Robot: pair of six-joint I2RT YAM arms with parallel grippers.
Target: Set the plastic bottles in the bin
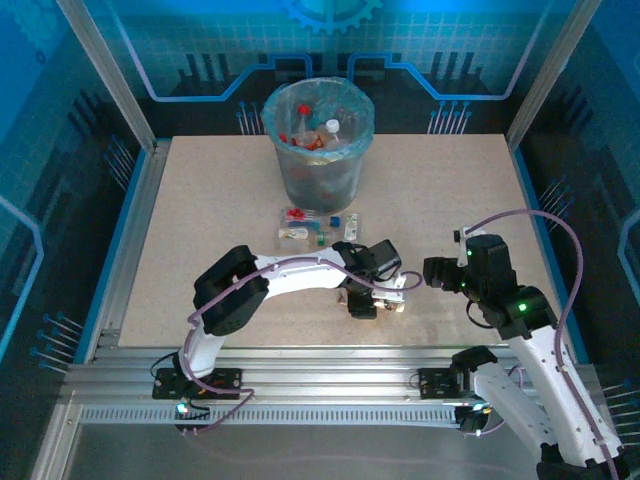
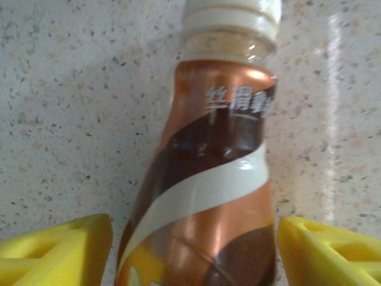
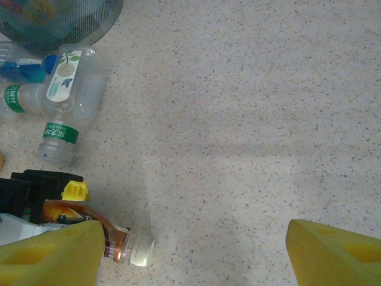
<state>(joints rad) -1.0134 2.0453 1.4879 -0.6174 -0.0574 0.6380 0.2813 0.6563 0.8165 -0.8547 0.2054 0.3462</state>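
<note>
Brown-label bottle (image 2: 202,179), one, between fingers of left gripper (image 2: 194,238), near table (image 1: 200,200) near edge; grip unclear. Right gripper (image 3: 196,238) apart. Bin (image 1: 335,170), one; loose bottles (image 1: 318,228) beside it, uncounted.

Pretty clearly a robotics lab or demo cell, not anybody's home. The whole setup sits inside a booth with aluminium frame posts (image 1: 108,75) and blue wall panels (image 1: 200,40) printed with circuit traces and a gear graphic (image 1: 330,10). The left arm (image 1: 300,272) and right arm (image 1: 530,345) are bolted to slotted aluminium rails (image 1: 330,385) at the near edge of a speckled worktable (image 1: 220,200).
</note>
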